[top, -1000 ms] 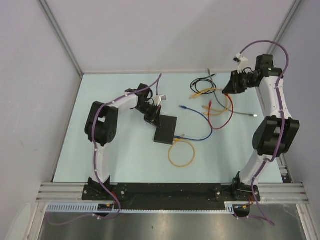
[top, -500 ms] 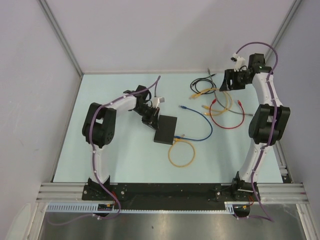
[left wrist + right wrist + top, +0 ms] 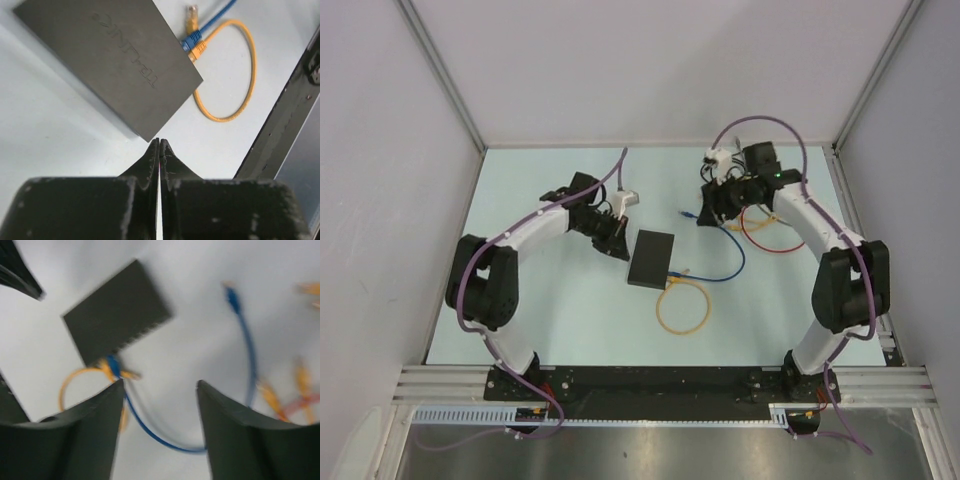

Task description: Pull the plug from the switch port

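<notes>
The switch [image 3: 652,259] is a flat black box lying mid-table, also seen in the left wrist view [image 3: 110,60] and in the right wrist view [image 3: 117,317]. A blue plug [image 3: 191,40] and a yellow plug [image 3: 197,49] sit side by side in its sockets. The blue cable [image 3: 730,262] curves off to the right, and the yellow cable [image 3: 683,305] loops in front. My left gripper [image 3: 159,141] is shut and empty, its tips right at the switch's left corner. My right gripper [image 3: 160,384] hangs open and empty above the blue cable, to the back right of the switch.
The blue cable's loose end [image 3: 688,214] lies near the right gripper. A red cable loop [image 3: 765,240] lies behind the right arm. A black rail [image 3: 660,380] runs along the near table edge. Grey walls close in the left, back and right.
The right arm has swung left from the cable pile at the back right to a spot near the switch, and its gripper has opened. The left gripper stays shut by the switch.
</notes>
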Action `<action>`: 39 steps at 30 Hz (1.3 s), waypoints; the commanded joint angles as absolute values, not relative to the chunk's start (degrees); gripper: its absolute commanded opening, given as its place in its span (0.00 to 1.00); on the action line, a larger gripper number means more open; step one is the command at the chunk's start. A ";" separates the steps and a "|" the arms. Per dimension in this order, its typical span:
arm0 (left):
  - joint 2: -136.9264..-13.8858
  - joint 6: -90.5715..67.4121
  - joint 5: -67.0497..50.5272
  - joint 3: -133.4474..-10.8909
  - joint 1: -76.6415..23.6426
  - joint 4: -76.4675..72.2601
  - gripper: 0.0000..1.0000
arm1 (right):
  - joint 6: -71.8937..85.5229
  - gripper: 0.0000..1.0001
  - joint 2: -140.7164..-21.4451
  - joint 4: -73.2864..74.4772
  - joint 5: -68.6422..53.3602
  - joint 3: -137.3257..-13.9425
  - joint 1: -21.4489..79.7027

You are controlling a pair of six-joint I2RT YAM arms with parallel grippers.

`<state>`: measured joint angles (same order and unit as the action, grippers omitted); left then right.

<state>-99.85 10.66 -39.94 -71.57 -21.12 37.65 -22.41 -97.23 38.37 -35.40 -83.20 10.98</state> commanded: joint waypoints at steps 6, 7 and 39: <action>-99.58 28.12 -38.85 -63.46 -26.98 35.96 0.00 | -1.68 0.10 -103.09 23.91 -39.82 -74.53 17.93; -100.45 28.21 -38.06 -63.28 -27.33 35.43 0.00 | -0.28 0.10 -103.70 23.30 -39.55 -74.53 18.10; -112.67 9.41 -42.10 -82.35 -25.93 36.21 0.04 | -4.57 0.47 -114.08 21.97 -51.41 -74.53 17.41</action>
